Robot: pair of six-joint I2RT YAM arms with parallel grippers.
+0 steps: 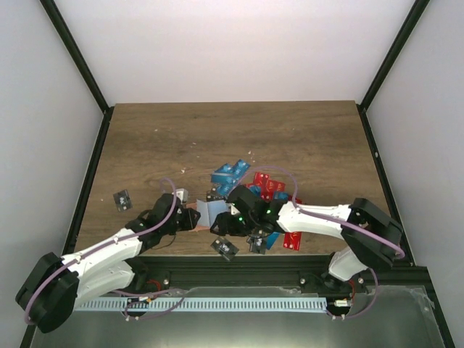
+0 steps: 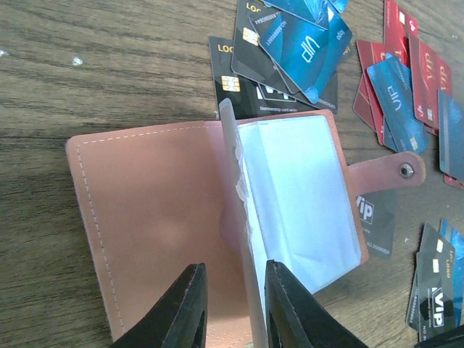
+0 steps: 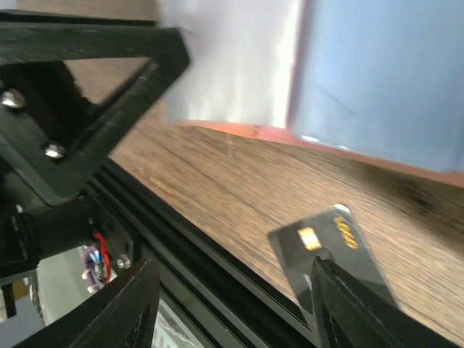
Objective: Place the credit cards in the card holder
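Observation:
The tan-orange card holder (image 2: 152, 210) lies open on the table, its clear sleeves (image 2: 297, 196) fanned to the right. One sleeve leaf stands upright between the fingers of my left gripper (image 2: 235, 308), close to the right finger and clear of the left one; the jaws stand apart. In the top view the left gripper (image 1: 181, 217) is at the card holder (image 1: 191, 219). My right gripper (image 1: 223, 226) hovers just right of it, open and empty. A black card (image 3: 326, 246) lies under its right finger. Blue cards (image 1: 230, 174) and red cards (image 1: 268, 187) lie scattered beyond.
A lone black card (image 1: 123, 199) lies at the far left. More black cards (image 1: 225, 247) and a red one (image 1: 292, 241) sit near the table's front edge. The black front rail (image 3: 203, 268) runs in front of my right gripper. Cards (image 2: 290, 43) crowd the holder's far side.

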